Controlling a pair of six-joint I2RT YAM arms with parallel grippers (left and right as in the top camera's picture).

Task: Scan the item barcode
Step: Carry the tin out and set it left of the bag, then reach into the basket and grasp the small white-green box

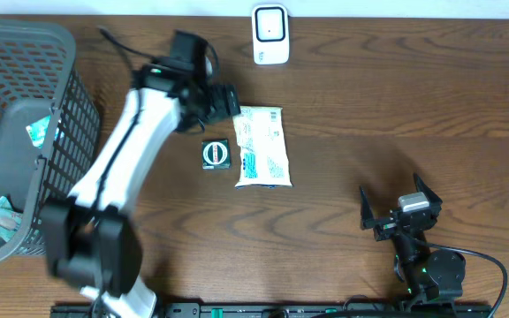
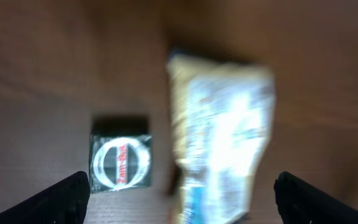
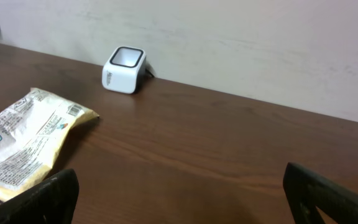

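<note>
From overhead, a cream and blue flat plastic packet (image 1: 262, 147) is seen lying on the brown wooden table (image 1: 369, 106), well apart from a white cube-shaped barcode scanner (image 1: 270, 35) at the far edge. A small black square box with a white ring label (image 1: 215, 154) lies just beside the packet's left edge. The left gripper (image 1: 226, 100) is held near the packet's upper left corner, and a dark grey plastic mesh basket (image 1: 34, 53) stands at the left edge. The right gripper (image 1: 396, 203) is spread wide at the lower right, with nothing in it. In the blurred left wrist view, the left fingertips (image 2: 67, 193) are set far apart above packet and box, gripping neither. In the right wrist view, the right fingertips (image 3: 48, 193) are parted wide and empty; the packet is shown at the left and the scanner by the far wall.
</note>
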